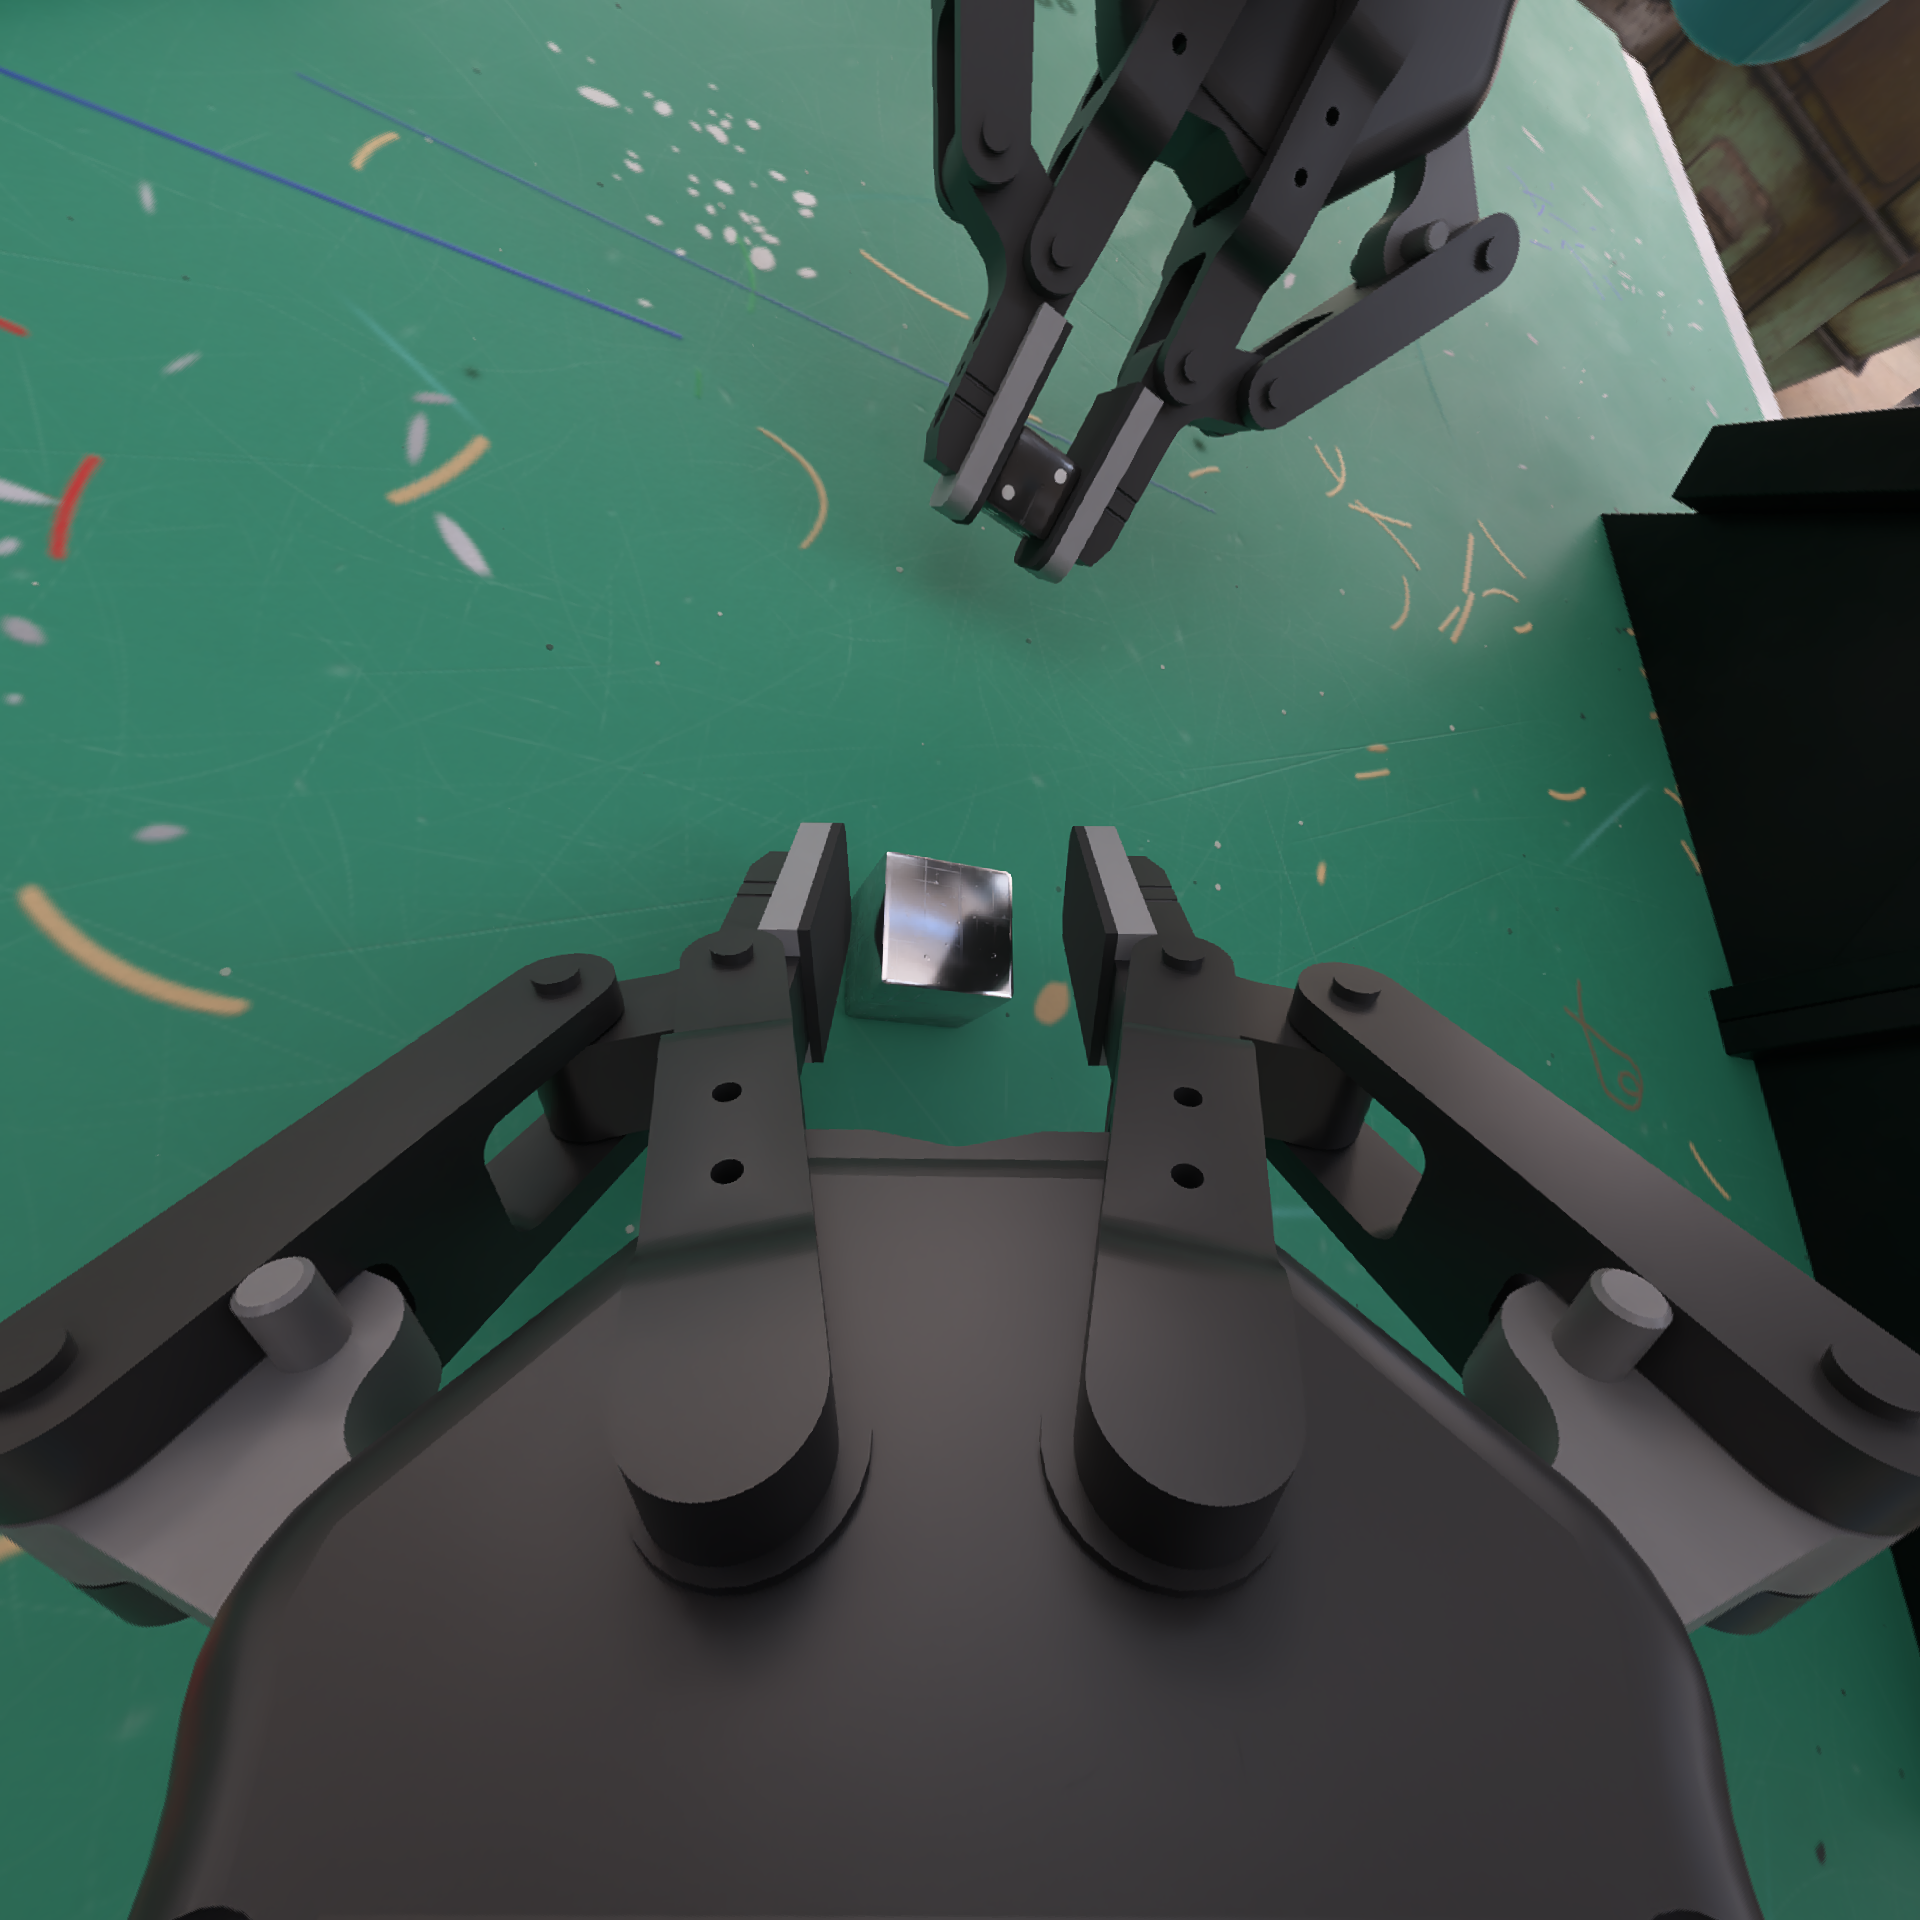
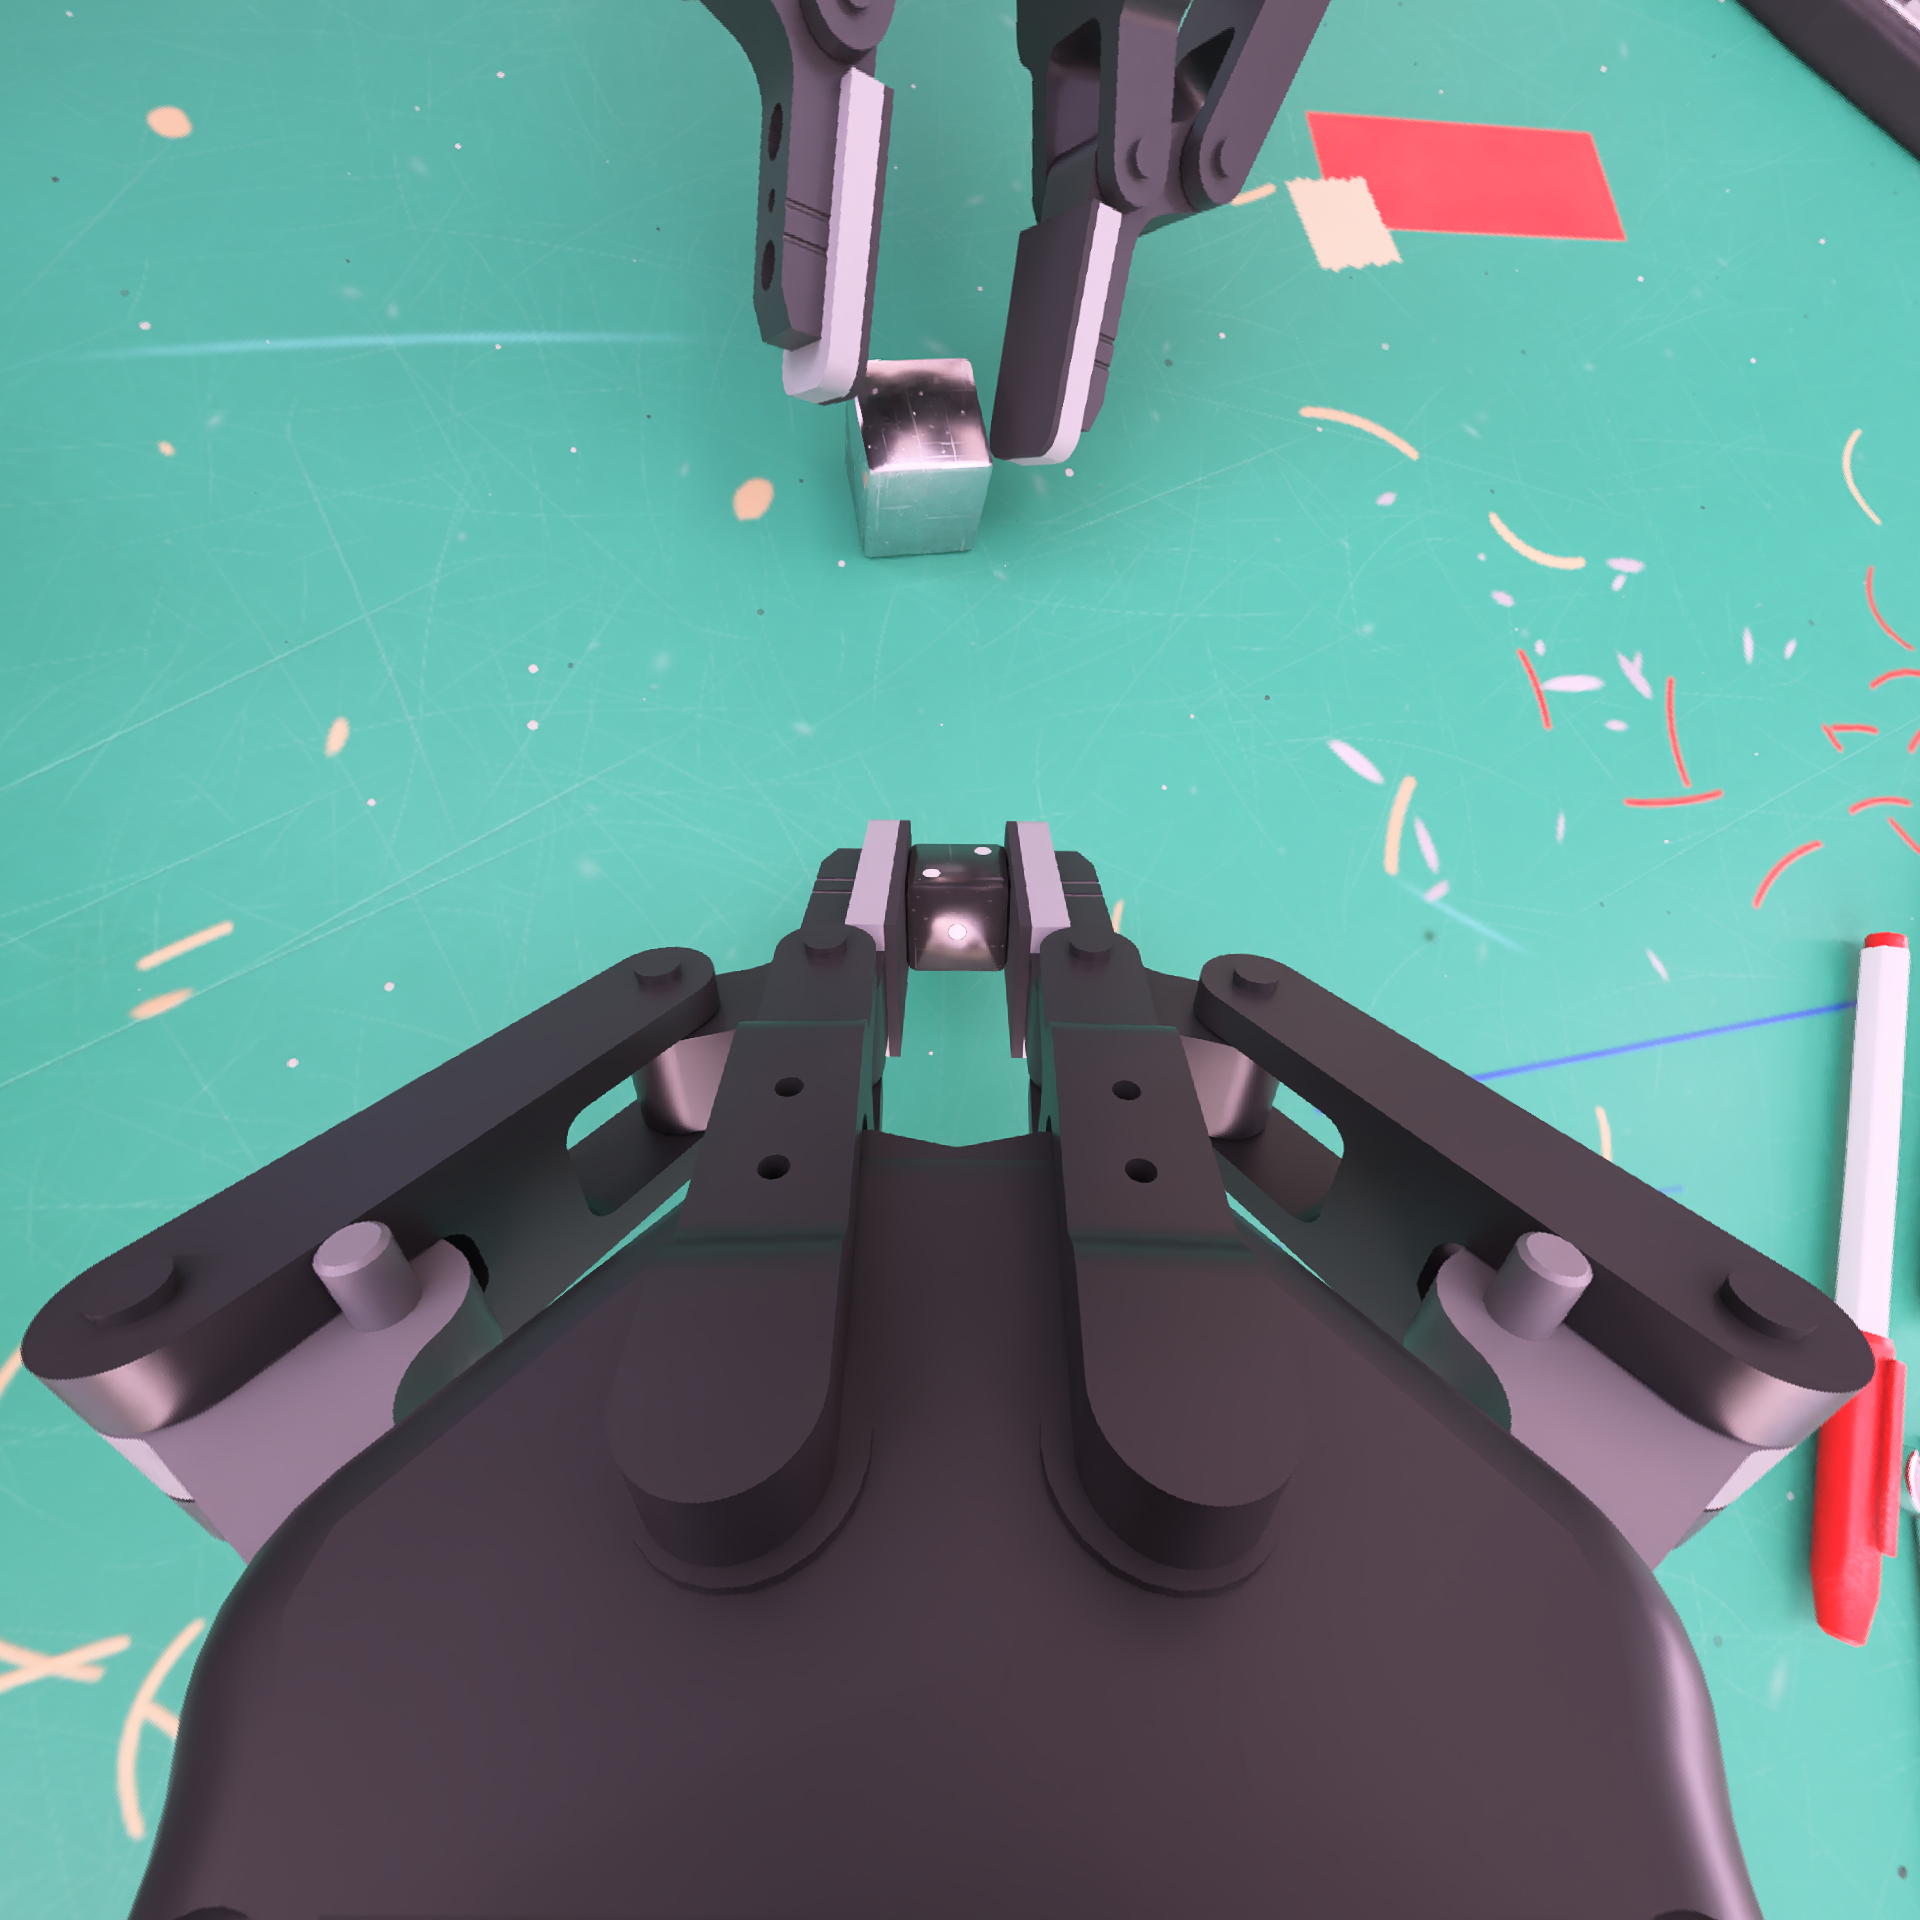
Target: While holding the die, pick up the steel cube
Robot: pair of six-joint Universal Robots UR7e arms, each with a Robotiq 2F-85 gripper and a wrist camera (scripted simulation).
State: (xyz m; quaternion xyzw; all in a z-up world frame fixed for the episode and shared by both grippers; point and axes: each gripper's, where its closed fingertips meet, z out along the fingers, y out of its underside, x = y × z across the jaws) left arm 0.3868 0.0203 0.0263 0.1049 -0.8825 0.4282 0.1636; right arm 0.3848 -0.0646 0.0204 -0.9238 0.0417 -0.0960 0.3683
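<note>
The steel cube is shiny and stands on the green mat. My left gripper is open, its fingers on either side of the cube's top; the left pad is close to it and the right pad stands apart. In the right wrist view the cube stands on the mat with the left gripper over it. My right gripper is shut on a black die with white pips, held above the mat. It also shows in the left wrist view, with the die between its pads.
A black box stands at the right of the left wrist view, near the mat's white edge. A red-and-white marker lies at the right of the right wrist view. A red patch and a beige patch lie flat on the mat.
</note>
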